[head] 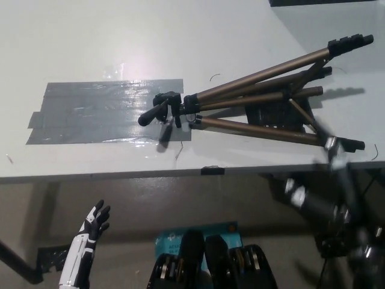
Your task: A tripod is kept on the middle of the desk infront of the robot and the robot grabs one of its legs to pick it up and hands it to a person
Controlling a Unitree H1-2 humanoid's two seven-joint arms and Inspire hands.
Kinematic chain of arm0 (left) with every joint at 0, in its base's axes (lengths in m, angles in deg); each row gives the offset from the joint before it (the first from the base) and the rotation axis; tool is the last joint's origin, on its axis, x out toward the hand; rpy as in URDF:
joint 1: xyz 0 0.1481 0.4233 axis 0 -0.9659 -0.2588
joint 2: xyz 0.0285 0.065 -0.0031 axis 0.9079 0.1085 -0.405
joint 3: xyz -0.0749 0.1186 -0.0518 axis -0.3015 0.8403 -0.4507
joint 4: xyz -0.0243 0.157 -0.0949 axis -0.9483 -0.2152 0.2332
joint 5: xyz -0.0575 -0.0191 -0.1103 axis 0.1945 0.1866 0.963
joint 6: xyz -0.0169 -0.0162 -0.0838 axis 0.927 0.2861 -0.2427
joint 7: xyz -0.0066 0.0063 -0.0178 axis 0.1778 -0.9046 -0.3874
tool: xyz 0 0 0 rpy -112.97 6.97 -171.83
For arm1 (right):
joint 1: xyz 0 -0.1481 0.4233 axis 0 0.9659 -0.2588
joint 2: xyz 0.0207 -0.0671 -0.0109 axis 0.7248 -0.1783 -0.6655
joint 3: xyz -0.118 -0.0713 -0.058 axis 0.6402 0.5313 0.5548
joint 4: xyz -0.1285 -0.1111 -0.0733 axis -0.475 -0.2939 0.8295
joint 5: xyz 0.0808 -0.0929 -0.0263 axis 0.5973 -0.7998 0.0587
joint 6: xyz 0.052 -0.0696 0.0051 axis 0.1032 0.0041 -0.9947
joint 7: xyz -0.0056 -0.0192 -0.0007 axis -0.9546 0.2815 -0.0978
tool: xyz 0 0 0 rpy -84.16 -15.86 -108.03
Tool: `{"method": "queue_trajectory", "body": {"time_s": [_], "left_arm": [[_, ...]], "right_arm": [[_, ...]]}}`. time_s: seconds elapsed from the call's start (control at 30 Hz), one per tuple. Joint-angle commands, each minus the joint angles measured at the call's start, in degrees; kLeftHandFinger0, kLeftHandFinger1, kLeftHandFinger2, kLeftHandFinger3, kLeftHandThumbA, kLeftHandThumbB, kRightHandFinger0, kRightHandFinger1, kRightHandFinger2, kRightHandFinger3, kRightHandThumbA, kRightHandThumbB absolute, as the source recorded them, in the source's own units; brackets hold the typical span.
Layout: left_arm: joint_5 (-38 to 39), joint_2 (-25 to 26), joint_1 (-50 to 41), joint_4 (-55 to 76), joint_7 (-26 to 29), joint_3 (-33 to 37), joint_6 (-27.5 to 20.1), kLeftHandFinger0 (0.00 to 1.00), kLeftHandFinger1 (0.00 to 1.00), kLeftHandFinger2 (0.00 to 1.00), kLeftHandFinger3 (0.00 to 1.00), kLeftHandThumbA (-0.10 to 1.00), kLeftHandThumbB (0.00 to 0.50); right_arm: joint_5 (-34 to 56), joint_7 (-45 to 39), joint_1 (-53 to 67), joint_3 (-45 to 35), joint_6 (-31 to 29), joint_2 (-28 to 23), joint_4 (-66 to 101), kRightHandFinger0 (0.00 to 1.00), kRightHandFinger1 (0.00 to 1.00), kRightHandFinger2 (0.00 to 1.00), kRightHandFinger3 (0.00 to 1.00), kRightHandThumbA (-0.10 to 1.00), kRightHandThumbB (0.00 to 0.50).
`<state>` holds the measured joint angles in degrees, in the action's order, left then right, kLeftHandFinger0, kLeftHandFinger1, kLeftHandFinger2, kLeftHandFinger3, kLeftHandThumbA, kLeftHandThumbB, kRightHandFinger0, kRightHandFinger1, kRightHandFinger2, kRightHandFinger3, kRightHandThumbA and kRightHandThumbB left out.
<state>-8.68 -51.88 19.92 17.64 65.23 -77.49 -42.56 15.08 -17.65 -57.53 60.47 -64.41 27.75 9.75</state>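
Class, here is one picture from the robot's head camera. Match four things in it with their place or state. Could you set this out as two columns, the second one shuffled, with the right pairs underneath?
Column one
1. tripod
2. grey tape patch
3. left hand
4. right arm

Column two
A. below the front edge of the desk, at lower left, fingers apart
B. lying on its side on the desk
C. blurred, coming in from the lower right
D. stuck flat on the desk, left of the tripod's legs

Pairs: 1-B, 2-D, 3-A, 4-C
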Motion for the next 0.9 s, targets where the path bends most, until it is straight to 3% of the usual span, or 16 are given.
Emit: {"method": "queue_trajectory", "body": {"time_s": [0.0, 0.2, 0.4, 0.87], "left_arm": [[-0.2, 0.8, -1.1, 2.1, -0.2, -0.2, -2.1, 1.00, 1.00, 1.00, 1.00, 1.00, 0.119], [-0.3, 0.7, -1.2, 1.9, -0.6, 0.3, -1.6, 1.00, 1.00, 1.00, 1.00, 1.00, 0.149], [-0.5, 0.8, -0.2, 1.2, -0.6, 0.4, -2.5, 1.00, 1.00, 1.00, 1.00, 1.00, 0.134], [-0.1, 1.1, 0.1, 1.3, -1.2, 0.6, -2.0, 1.00, 1.00, 1.00, 1.00, 1.00, 0.113]], "right_arm": [[-13.2, -3.7, -12.8, 1.1, 9.6, -4.9, 1.7, 1.00, 1.00, 1.00, 1.00, 0.95, 0.363], [-22.1, -5.6, -23.9, 6.3, 16.1, -8.0, -6.6, 1.00, 1.00, 1.00, 1.00, 1.00, 0.444], [-31.4, -3.0, -31.4, 11.3, 18.4, -9.9, -16.0, 1.00, 1.00, 1.00, 1.00, 1.00, 0.496], [-37.1, -2.5, -39.4, 19.8, 22.6, -10.9, -31.5, 1.00, 1.00, 1.00, 1.00, 1.00, 0.500]]}}
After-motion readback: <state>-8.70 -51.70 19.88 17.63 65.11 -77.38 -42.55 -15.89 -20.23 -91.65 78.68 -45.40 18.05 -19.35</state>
